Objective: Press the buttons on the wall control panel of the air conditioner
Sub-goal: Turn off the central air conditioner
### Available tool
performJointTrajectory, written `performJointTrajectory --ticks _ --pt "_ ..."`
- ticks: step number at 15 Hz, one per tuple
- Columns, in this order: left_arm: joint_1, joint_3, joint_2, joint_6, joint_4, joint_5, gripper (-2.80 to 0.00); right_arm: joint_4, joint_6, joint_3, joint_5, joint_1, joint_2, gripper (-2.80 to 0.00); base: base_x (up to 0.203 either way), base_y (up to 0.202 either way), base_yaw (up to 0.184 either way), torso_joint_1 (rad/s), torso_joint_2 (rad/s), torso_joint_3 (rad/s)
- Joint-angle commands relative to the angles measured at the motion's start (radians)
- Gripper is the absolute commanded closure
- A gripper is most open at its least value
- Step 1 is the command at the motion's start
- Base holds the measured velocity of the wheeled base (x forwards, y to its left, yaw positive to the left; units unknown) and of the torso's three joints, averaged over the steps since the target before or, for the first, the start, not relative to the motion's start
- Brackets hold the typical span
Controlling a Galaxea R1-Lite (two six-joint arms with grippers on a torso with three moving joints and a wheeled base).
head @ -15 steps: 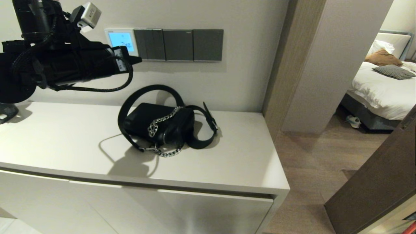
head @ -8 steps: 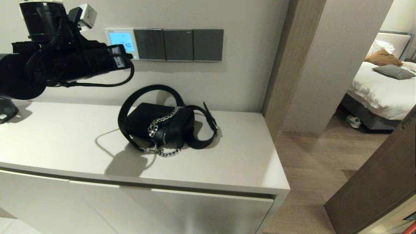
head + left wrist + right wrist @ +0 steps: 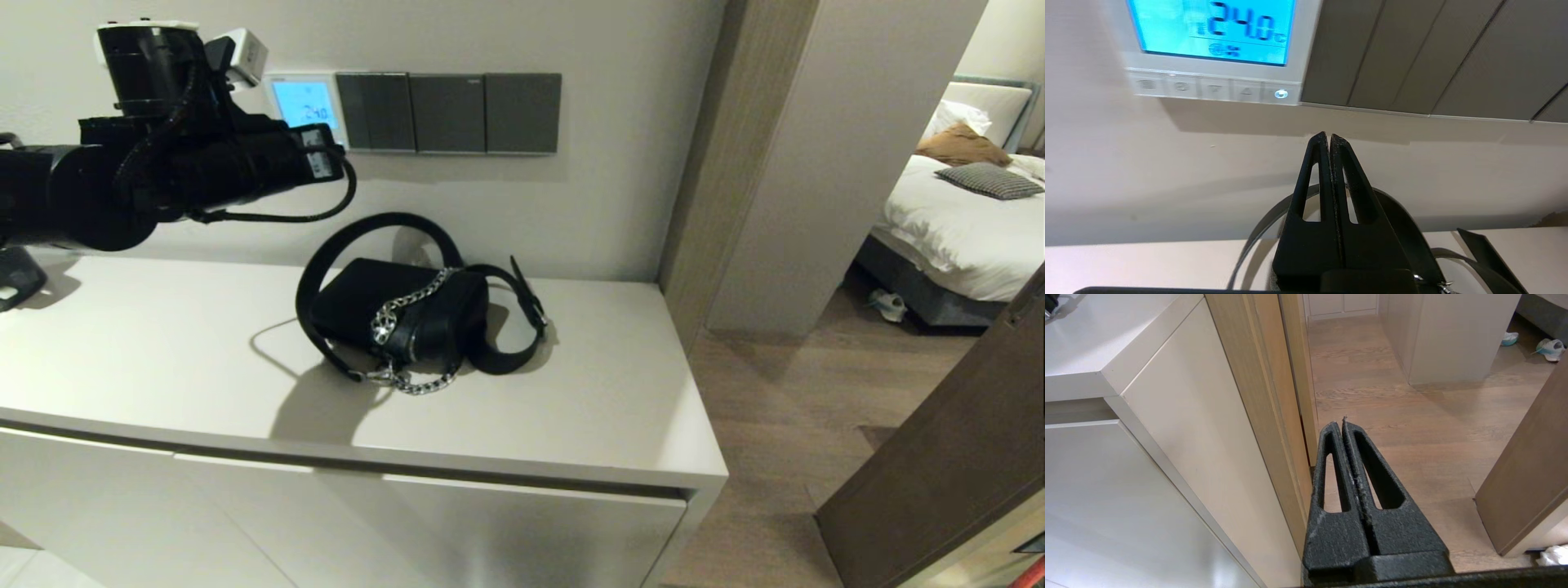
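Observation:
The white wall control panel (image 3: pixel 304 102) has a glowing light blue screen reading 24.0. In the left wrist view the panel (image 3: pixel 1306 41) shows its row of small pale buttons (image 3: pixel 1214 87) along the lower edge; the end one has a lit ring. My left gripper (image 3: pixel 1327 136) is shut and empty. Its tip points at the bare wall just below the panel's lower corner, next to the grey plates, apart from the buttons. In the head view the left gripper (image 3: pixel 341 155) covers the panel's lower edge. My right gripper (image 3: pixel 1339 424) is shut and empty, parked low beside the cabinet.
Three dark grey switch plates (image 3: pixel 449 113) adjoin the panel. A black bag with a chain and looped strap (image 3: pixel 400 318) lies on the white cabinet top (image 3: pixel 612 408) below the left gripper. A black object (image 3: pixel 12 282) sits at the far left. A doorway opens on the right.
The left gripper drew back to the left from the panel's lower corner, then came forward again closer to the wall and slightly lower. The right arm has not moved.

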Motion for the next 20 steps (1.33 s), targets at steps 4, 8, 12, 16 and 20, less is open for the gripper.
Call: performJointTrajectory --ticks 4,8,12,16,20 --pt "0.015 -0.035 0.041 -0.003 -0.002 0.000 0.00 -0.001 0.000 0.002 0.000 0.000 0.002 0.00 0.000 0.000 0.000 0.000 0.00 0.000" --pt "0.026 -0.051 0.049 -0.003 0.000 0.000 0.00 -0.001 0.000 0.002 0.000 0.000 0.002 0.00 0.000 0.000 0.000 0.000 0.00 0.000" --pt "0.027 -0.053 0.051 -0.003 0.000 0.000 0.00 -0.001 0.000 0.002 0.000 0.000 0.002 0.00 0.000 0.000 0.000 0.000 0.00 0.000" --pt "0.026 -0.056 0.052 -0.003 -0.002 0.000 0.00 -0.001 0.000 0.002 0.000 0.000 0.002 0.00 0.000 0.000 0.000 0.000 0.00 0.000" --pt "0.026 -0.073 0.072 -0.003 0.000 0.005 0.00 -0.001 0.000 0.002 0.000 0.000 0.002 0.00 0.000 0.000 0.000 0.000 0.00 0.000"
